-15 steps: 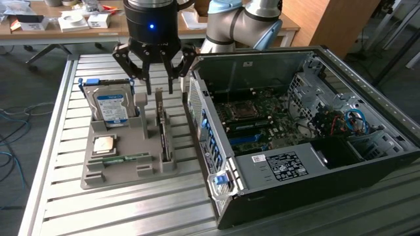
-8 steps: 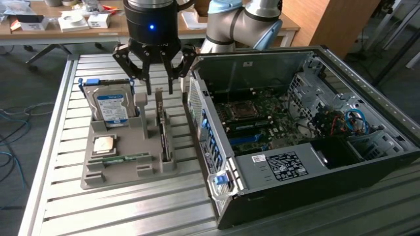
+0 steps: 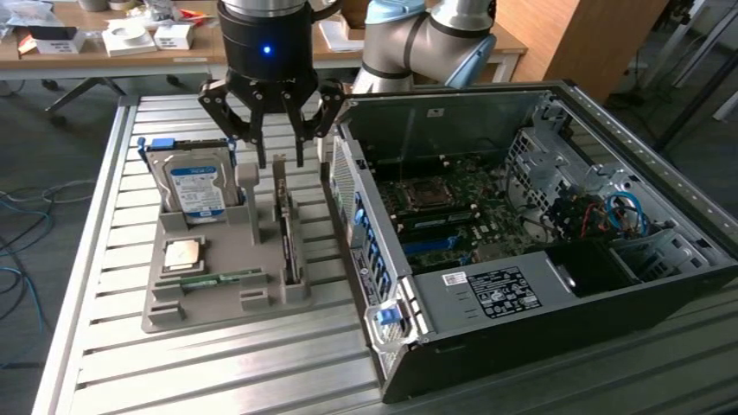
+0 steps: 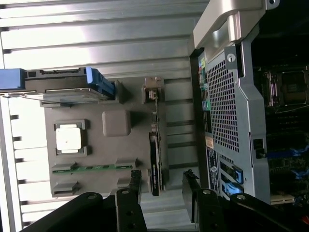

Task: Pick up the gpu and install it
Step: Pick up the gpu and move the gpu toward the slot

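Two wide-spread, empty fingers of the black gripper [image 3: 275, 149] hang above the thin green upright gpu card [image 3: 285, 229], straddling its long axis.

The exterior view looks down at a slant across the table [image 3: 104, 285], fairly near, facing the arm [image 3: 416, 43] on the far side. The wrist view looks straight down past the gripper [image 4: 161, 176] onto the tray [image 4: 96, 150], closer in. Both views share the tray and the rear wall of the case [image 3: 369, 251] beside it
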